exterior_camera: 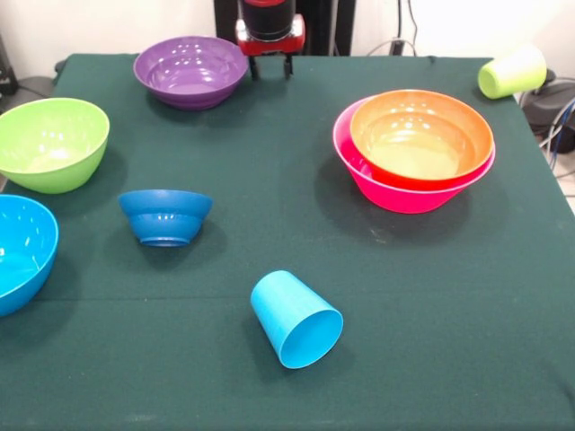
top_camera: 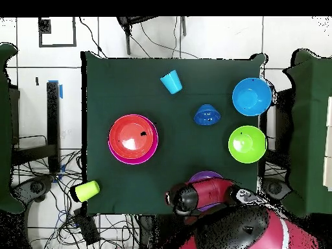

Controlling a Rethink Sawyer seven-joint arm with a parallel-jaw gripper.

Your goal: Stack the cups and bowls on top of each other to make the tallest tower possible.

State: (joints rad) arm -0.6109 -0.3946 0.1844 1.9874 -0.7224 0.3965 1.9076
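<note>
My gripper point(exterior_camera: 270, 66) hangs at the table's far edge, just right of the purple bowl point(exterior_camera: 190, 70). It is open and empty. The orange bowl point(exterior_camera: 420, 135) sits nested in the large pink bowl point(exterior_camera: 400, 193) at the right. The lime green bowl point(exterior_camera: 51, 144) and the sky blue bowl point(exterior_camera: 18, 253) stand at the left, with the small dark blue bowl point(exterior_camera: 165, 216) beside them. The sky blue cup point(exterior_camera: 296, 319) lies on its side near the front. The yellow-green cup point(exterior_camera: 512, 72) lies on its side at the far right corner. No small orange bowl is in view.
In the overhead view the arm point(top_camera: 207, 194) covers part of the purple bowl point(top_camera: 206, 176). The yellow-green cup point(top_camera: 86, 190) lies right at the edge of the green cloth table point(top_camera: 130, 78). Cables lie on the floor around the table.
</note>
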